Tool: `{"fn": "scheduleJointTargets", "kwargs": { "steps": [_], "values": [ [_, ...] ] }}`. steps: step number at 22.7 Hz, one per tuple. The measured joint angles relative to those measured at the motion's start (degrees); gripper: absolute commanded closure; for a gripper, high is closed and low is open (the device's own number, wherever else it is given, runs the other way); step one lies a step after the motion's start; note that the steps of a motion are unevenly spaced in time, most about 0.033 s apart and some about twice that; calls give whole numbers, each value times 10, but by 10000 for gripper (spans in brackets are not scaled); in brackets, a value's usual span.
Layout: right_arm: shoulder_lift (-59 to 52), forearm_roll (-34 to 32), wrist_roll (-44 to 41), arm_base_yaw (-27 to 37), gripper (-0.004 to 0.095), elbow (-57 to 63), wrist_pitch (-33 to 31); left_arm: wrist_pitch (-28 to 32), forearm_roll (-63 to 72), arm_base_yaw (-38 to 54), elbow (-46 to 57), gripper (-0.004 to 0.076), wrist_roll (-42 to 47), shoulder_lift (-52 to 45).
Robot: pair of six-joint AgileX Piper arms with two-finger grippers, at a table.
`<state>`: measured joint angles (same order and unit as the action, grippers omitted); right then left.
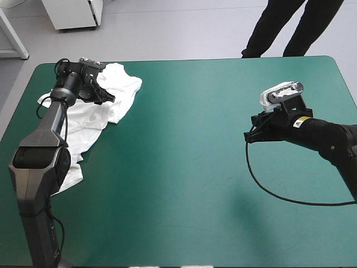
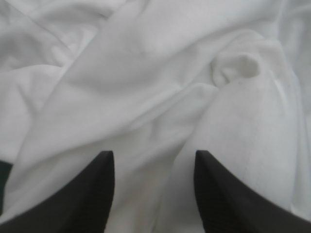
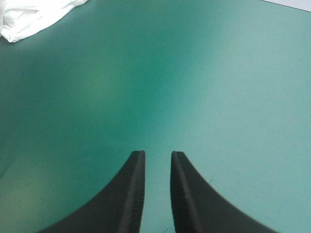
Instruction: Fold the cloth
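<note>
T-shirt (image 1: 125, 84) lies crumpled, partly hidden under left tool (image 2: 153, 152), spread wide; right tool (image 3: 158, 152) narrowly parted.

My table (image 1: 334, 64), under its teal-green cover (image 1: 184, 167), carries the white T-shirt (image 1: 122, 92), crumpled (a loose end trails toward the near edge) along the left side by the far corner.

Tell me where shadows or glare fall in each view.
High view: the right arm casts a soft shadow on the teal-green cover; no glare. Right wrist view: pale sheen on the cover beside the right gripper. Left wrist view: the T-shirt is evenly lit, only soft fold shadows.
</note>
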<state>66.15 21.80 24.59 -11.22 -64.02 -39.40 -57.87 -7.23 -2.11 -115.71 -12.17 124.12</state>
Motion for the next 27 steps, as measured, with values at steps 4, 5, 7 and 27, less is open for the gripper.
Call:
{"fn": "scheduleJointTargets", "kwargs": {
  "steps": [4,5,7,27],
  "values": [
    [0,0,8,-4,715,0,-5,12,8,1,0,347,-4,37],
    [0,0,8,-8,715,0,-6,13,13,3,0,347,-5,44],
    [0,0,10,-21,715,0,-6,17,26,9,-3,347,-5,48],
    [1,-41,12,-70,719,0,-22,-80,161,-17,-17,746,-125,57]
  ]
}}
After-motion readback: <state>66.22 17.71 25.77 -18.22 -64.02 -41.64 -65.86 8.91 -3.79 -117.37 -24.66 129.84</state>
